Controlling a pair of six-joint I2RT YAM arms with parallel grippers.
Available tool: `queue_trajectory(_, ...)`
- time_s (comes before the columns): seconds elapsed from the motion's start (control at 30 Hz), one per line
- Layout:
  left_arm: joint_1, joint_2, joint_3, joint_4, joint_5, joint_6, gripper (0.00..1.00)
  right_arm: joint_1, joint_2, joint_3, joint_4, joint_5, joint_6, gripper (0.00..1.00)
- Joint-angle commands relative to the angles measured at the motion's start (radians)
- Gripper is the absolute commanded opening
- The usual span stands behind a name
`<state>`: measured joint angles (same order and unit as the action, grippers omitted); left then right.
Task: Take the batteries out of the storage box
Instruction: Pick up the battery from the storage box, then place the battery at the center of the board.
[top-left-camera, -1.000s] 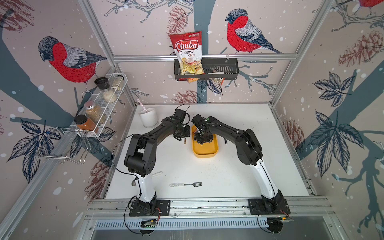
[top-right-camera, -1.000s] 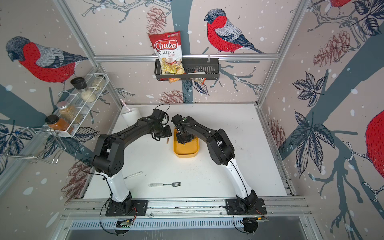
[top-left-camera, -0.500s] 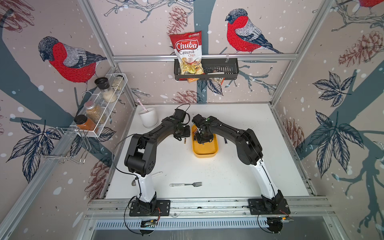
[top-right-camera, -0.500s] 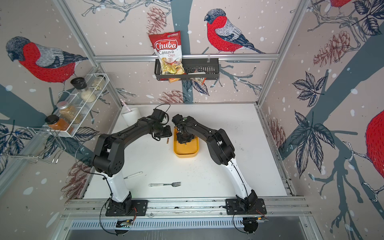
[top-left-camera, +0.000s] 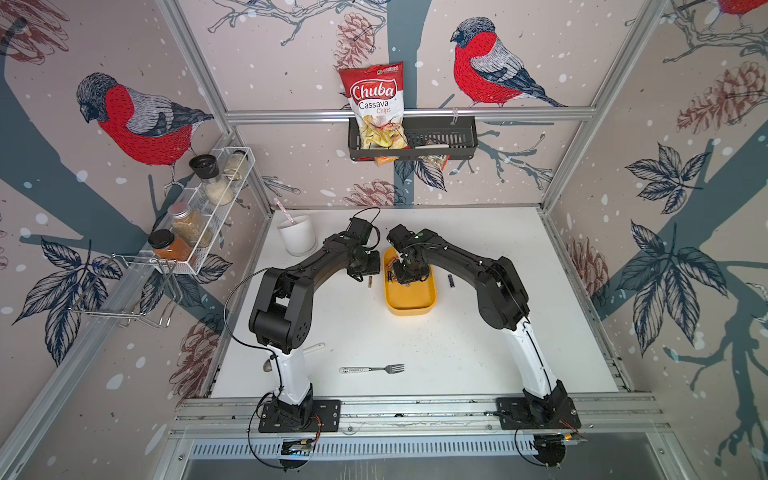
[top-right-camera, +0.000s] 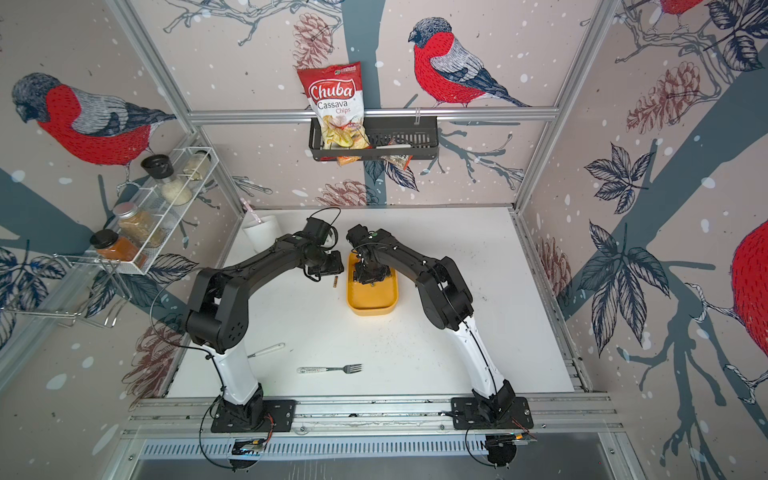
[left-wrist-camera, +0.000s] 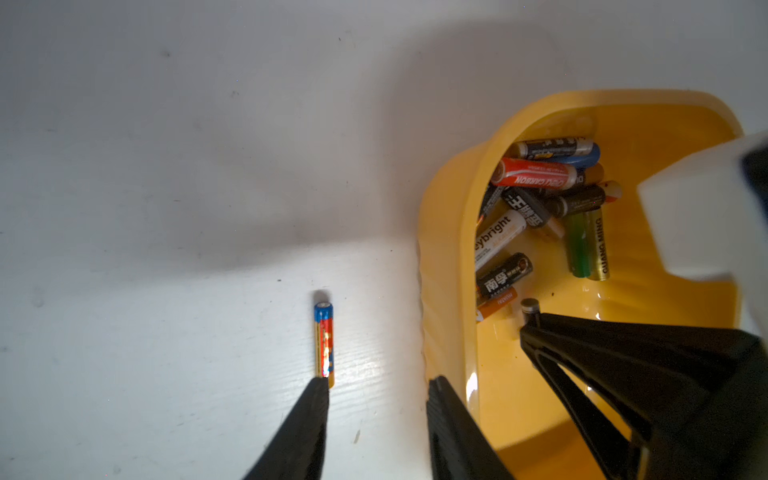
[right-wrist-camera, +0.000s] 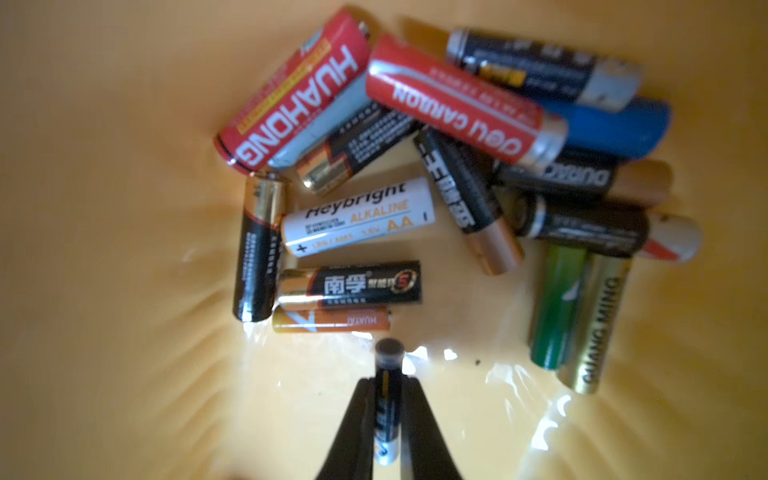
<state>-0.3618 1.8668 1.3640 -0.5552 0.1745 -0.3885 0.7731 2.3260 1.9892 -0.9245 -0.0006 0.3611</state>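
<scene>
The yellow storage box (top-left-camera: 411, 296) (top-right-camera: 372, 300) sits mid-table, with several batteries (right-wrist-camera: 415, 166) piled at its far end. Inside the box, my right gripper (right-wrist-camera: 387, 380) (top-left-camera: 405, 275) is shut on a thin black battery (right-wrist-camera: 388, 399), which stands up between the fingers; its end cap (left-wrist-camera: 530, 306) also shows in the left wrist view. My left gripper (left-wrist-camera: 376, 384) (top-left-camera: 365, 267) is open and empty, low over the table just outside the box wall (left-wrist-camera: 444, 249). A blue, red and gold battery (left-wrist-camera: 323, 345) (top-left-camera: 368, 281) lies on the table at one left fingertip.
A black battery (top-left-camera: 450, 281) lies on the table to the right of the box. A white cup (top-left-camera: 296, 237) stands at the back left. A fork (top-left-camera: 372, 369) and a white-handled utensil (top-left-camera: 312, 348) lie near the front. A spice rack (top-left-camera: 199, 208) and a basket (top-left-camera: 440, 143) hang on the walls.
My right jaws have closed onto the thin black battery inside the box. Both arms have stayed almost still, and the left gripper is unchanged.
</scene>
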Motion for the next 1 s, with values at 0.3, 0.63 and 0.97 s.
queue_trajectory(0.3, -0.003, -0.005, 0.001, -0.014, -0.017, 0.003, 0.44, -0.030, -0.084, -0.019, -0.007, -0.015, -0.013, 0.16)
queue_trajectory(0.63, -0.003, -0.003, 0.001, -0.012, -0.020, 0.002, 0.44, -0.072, -0.156, 0.009, -0.048, 0.007, -0.022, 0.16)
queue_trajectory(0.97, -0.003, 0.001, 0.006, -0.018, -0.028, 0.008, 0.44, -0.140, -0.260, -0.095, -0.058, 0.045, -0.042, 0.16)
